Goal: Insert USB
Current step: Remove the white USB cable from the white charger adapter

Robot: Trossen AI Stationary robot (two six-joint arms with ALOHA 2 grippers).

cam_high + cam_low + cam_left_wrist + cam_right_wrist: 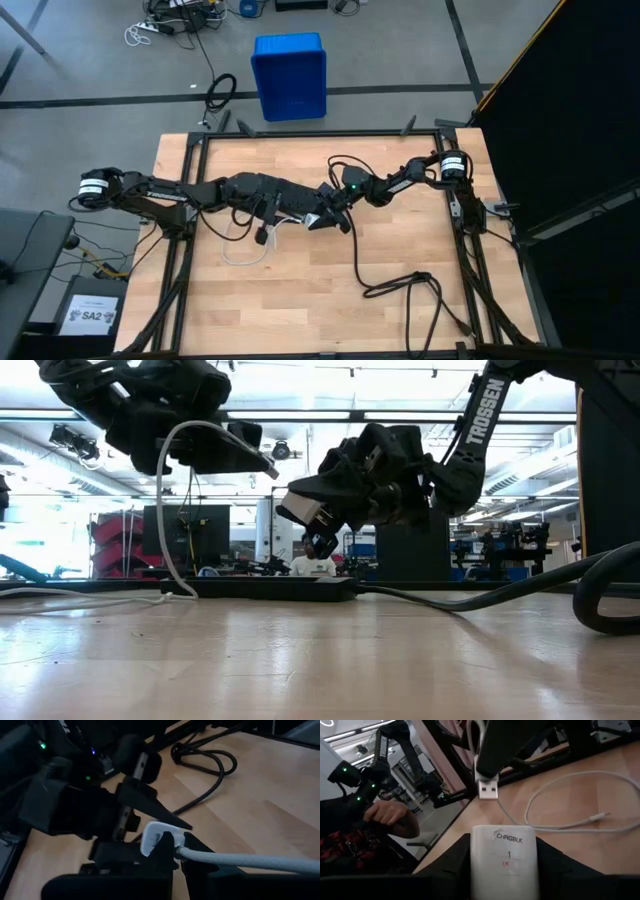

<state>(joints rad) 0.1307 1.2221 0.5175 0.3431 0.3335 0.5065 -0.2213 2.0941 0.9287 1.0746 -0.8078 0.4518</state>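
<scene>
Above the middle of the wooden table [400,240], both arms are meeting in the air, each carrying one half of the job. The left gripper [487,762] is pinching shut on the USB plug [488,790], whose bare metal end is pointing toward the white charger block [504,860], while the right gripper [330,525] is holding that block between partly closed fingers, its printed face showing in the right wrist view. Plug and block are sitting just apart, not yet touching. The thin white cable [165,510] is drooping from the plug down to the tabletop, where the rest is lying in loose loops. That cable looks light and limp, so it is likely offering no support; any push probably has to come through the stiff plug housing, which is where the fingers are gripping now. The block appears smooth, hard and small, so it could slip or twist in the grip if the plug presses off-centre. A black power strip [275,588] is lying on the table behind the grippers, with a thick black cord [400,285] curling to the side.
</scene>
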